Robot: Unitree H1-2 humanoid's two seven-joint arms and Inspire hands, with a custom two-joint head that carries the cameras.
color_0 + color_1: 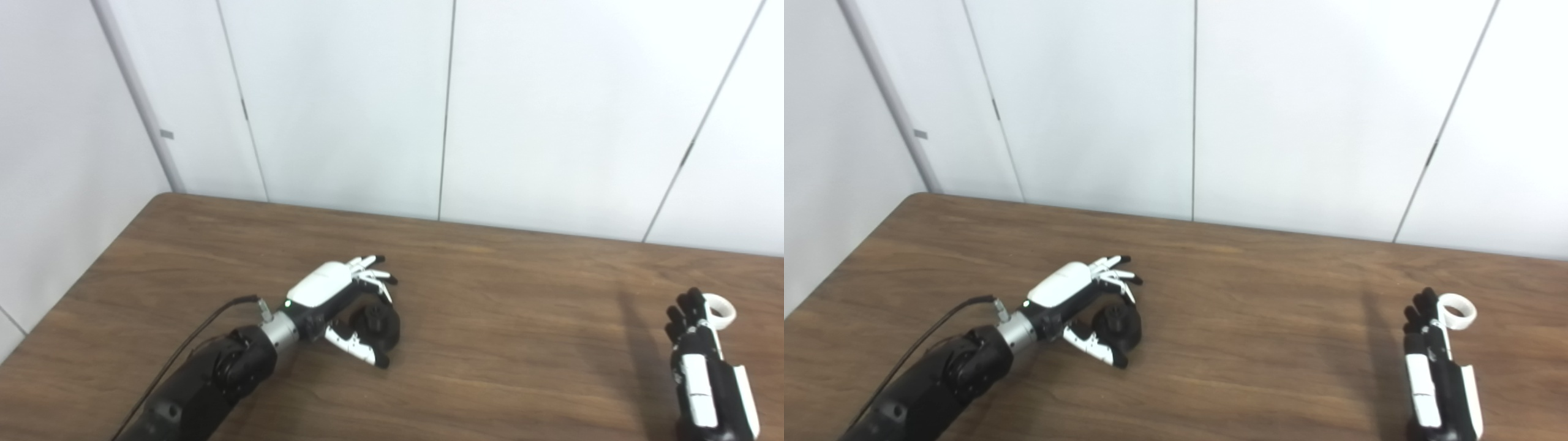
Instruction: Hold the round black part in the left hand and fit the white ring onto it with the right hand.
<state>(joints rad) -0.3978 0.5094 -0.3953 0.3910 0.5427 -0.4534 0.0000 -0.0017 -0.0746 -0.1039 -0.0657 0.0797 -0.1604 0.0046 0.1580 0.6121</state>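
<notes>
Left eye view. Table (490, 343): brown wood grain, set against white wall panels (343, 104). Left hand (343, 306): lying low over the table left of centre, fingers (373, 275) curved above and thumb below, loosely cupped around the black part (375, 323). Whether the part is gripped or only enclosed cannot be told; it is seen at table level. Right hand (704, 361): at the right edge, back turned to the camera, fingers pointing away. White ring (719, 309): seen just beside the right fingertips, touching or nearly so; the grip cannot be told.

Right eye view. The same layout is shown. The part (1115, 326) is held within the left hand's (1084, 294) curl. The ring (1456, 310) is at the right hand's (1436, 361) fingertips, well apart from the part.
</notes>
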